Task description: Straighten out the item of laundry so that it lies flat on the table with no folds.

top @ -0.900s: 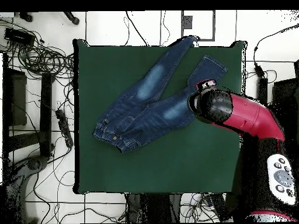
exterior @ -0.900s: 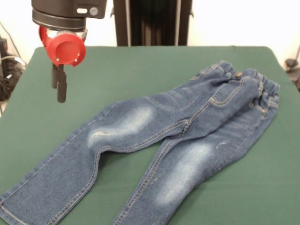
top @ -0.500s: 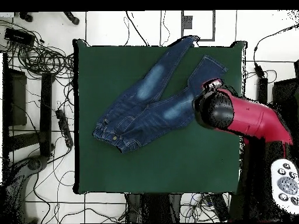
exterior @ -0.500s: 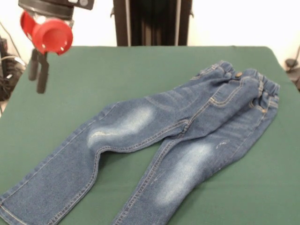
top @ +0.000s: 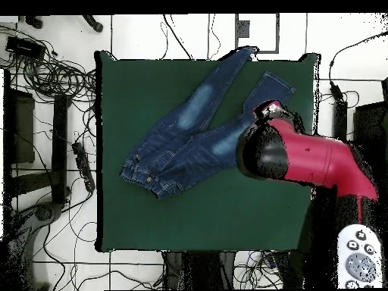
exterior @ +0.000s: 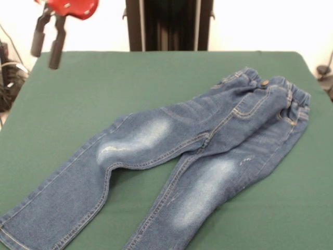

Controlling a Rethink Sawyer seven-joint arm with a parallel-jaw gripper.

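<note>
Surface: one table (exterior: 104, 78), rectangular, dark green felt-like top, a little wider than the garment on it. Pale tiled floor (top: 174, 38) around it in the overhead view, strewn with black cables (top: 45, 68).

Open room: broad bare green along the table's far edge and its front-view left corner; a wide bare strip also below the waistband (exterior: 294, 101) toward the front-view right edge. In the overhead view, the bottom quarter of the table below the garment lies bare.

Garment: one pair of jeans (exterior: 208, 140), blue denim, lying on the table diagonally, touching it along the full length. Count: two legs, two faded whitish thigh patches, one elasticated waistband, one metal button near the waistband. Waistband gathered and puckered, toward the front-view right. Legs run from the waistband down to the front-view lower left, spread in a narrow V with green showing between them. Left-hand leg in the front view bent slightly at the knee, with a shallow crease under its whitish patch; cuff reaching the lower left corner of that view. Other leg running off the bottom edge, cuff not seen there. In the overhead view, both cuffs near the table's top edge, one reaching it. Tan stitching along seams and fly.

Arm: one, red and black (top: 311, 159), over the jeans' right-hand leg in the overhead view.

Gripper (exterior: 46, 44): one, well above the table, far from the waistband, over the front-view upper left corner. Two dark fingers (exterior: 56, 49) hanging apart, a gap between them, nothing held.
</note>
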